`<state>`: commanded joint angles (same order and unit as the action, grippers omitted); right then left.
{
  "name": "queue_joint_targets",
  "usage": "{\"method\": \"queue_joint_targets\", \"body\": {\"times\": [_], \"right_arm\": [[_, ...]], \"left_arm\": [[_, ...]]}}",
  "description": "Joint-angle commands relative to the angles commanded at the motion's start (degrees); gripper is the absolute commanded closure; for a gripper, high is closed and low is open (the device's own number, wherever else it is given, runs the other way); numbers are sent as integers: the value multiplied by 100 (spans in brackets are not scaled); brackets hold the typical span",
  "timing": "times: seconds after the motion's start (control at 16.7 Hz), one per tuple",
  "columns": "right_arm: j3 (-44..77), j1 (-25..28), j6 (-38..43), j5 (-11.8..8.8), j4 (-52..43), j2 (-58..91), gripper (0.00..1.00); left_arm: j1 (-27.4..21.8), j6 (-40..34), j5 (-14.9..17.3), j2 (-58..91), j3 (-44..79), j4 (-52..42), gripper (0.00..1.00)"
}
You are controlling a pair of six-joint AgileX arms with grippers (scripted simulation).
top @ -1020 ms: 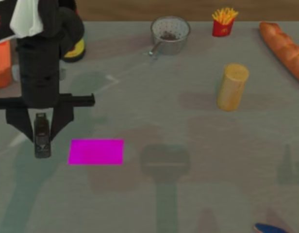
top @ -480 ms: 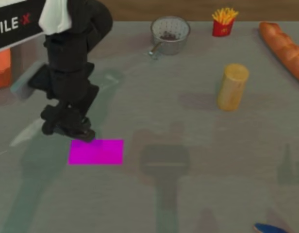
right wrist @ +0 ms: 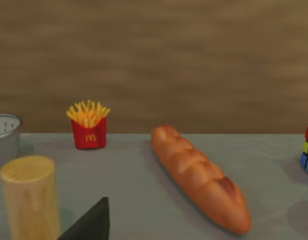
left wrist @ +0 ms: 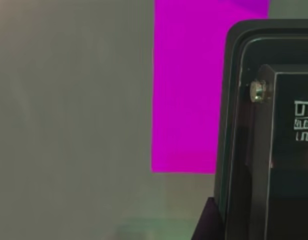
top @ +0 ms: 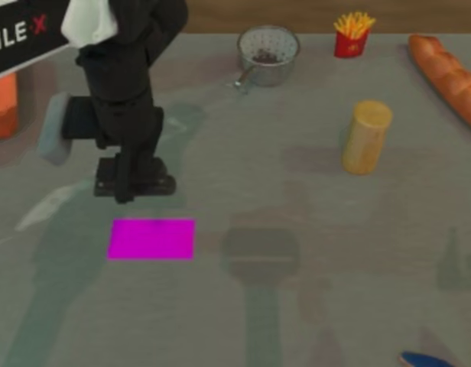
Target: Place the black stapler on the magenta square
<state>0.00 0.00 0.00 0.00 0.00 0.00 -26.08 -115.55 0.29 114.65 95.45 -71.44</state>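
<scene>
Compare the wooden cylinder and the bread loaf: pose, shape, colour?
The wooden cylinder stands upright; the bread loaf lies flat, running diagonally along the table's right edge. The cylinder is short, smooth and pale yellow; the loaf is long, ridged and orange-brown. Both sit untouched on the right half, far from the left gripper.

Open counter [top: 243, 321] surrounds the magenta square [top: 151, 238] on its left, right and near sides; the left gripper [top: 134, 186] looms just behind it, the yellow cylinder [top: 365, 137] well right.
</scene>
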Motion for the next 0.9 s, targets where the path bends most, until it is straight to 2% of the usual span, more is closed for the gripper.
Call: {"method": "queue_joint_targets", "body": {"times": [0.42, 0.9], "right_arm": [[0, 0, 0, 0, 0, 0, 0], [0, 0, 0, 0, 0, 0, 0]], "left_arm": [[29, 25, -7, 39, -88, 83, 100], [61, 68, 4, 477, -1375, 1887, 100]]}}
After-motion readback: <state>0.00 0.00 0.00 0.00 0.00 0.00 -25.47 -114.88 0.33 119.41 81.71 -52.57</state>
